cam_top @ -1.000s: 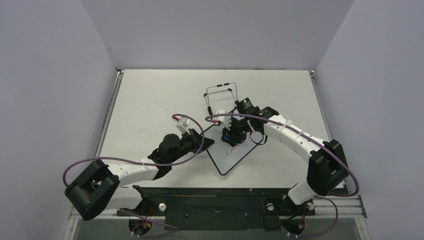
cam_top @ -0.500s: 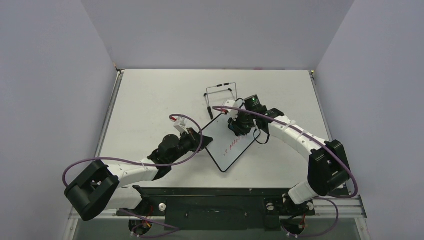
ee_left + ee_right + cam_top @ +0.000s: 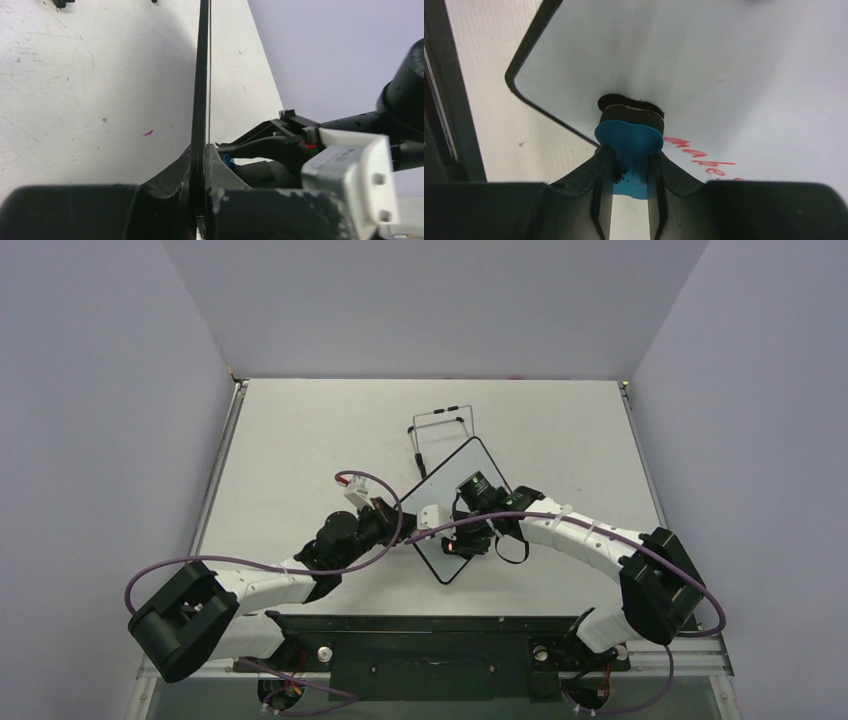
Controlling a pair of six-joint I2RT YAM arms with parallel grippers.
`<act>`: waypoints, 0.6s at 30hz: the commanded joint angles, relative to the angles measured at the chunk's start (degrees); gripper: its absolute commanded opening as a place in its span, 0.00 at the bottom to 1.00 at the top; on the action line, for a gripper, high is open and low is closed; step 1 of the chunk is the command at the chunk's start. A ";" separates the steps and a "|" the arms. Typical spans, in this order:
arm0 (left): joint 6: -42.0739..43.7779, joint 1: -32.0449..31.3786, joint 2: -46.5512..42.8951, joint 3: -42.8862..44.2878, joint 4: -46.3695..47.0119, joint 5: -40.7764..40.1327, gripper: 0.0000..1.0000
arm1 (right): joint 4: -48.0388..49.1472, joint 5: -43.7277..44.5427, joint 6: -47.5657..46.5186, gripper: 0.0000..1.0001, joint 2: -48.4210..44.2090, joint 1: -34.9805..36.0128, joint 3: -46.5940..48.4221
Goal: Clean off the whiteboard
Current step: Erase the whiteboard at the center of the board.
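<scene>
Whiteboard (image 3: 458, 466), L gripper (image 3: 401, 520) at edge, R gripper (image 3: 458, 546) over it; wire stand (image 3: 441, 426) behind

red writing (image 3: 696, 154): illegible; its end hidden | eraser (image 3: 629, 137): lower part hidden

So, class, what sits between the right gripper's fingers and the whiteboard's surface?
A small blue eraser, pinched by the right gripper, its dark felt against the whiteboard; the right wrist view shows it.

Plain pale grey-lilac walls (image 3: 430, 300) enclose a scuffed white rectangular tabletop (image 3: 300, 430) on three sides. A black metal rail (image 3: 430, 635) runs along its near edge. The light is soft and even.
</scene>
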 commanded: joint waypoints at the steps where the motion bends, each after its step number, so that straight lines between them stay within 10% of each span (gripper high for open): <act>1: -1.66 0.31 -3.54 1.01 10.38 -0.85 0.00 | -3.38 3.02 -5.90 0.00 -0.42 0.10 -3.39; 18: -4.19 0.38 -3.35 -0.06 11.60 -2.38 0.00 | 5.01 3.65 2.78 0.00 -2.04 7.90 -0.21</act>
